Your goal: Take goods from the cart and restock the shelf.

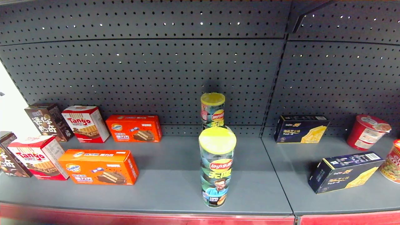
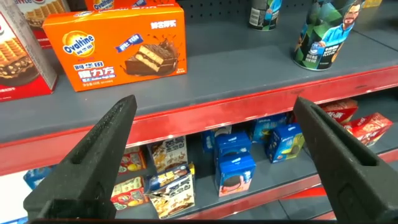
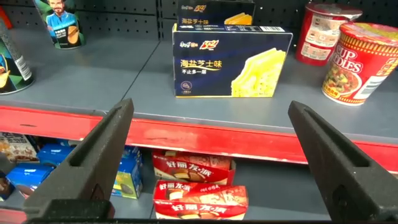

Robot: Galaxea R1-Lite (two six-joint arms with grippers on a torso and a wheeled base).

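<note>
**Grippers open and empty before the stocked shelf**

Goods stand in two rows on the grey shelf [image 1: 175,175], backed by a dark pegboard. At the middle, a tall chip can [image 1: 217,168] with a yellow lid stands upright near the front edge, and a second chip can [image 1: 212,111] stands behind it against the back wall. To the left lie two orange boxes — the front orange box [image 1: 98,167] near the edge and the rear orange box [image 1: 133,128] at the wall. Further left are red-and-white wafer boxes [image 1: 37,157] and dark brown boxes [image 1: 48,122].

On the right section, a navy box [image 1: 345,172] sits angled toward the front, with another navy box [image 1: 300,128] behind it. A red cup [image 1: 366,132] rests at the back, seemingly tilted, and a second cup [image 1: 392,165] is at the far right edge.

The left gripper [image 2: 214,162] hangs in front of the shelf's red front lip, facing the front orange box, with its jaws spread wide and nothing between them. The right gripper [image 3: 211,165] hangs likewise before the lip, facing the front navy box — jaws released, holding nothing. Below the lip, a lower tier holds blue packs [image 2: 233,168] and red boxes [image 3: 199,186].
</note>
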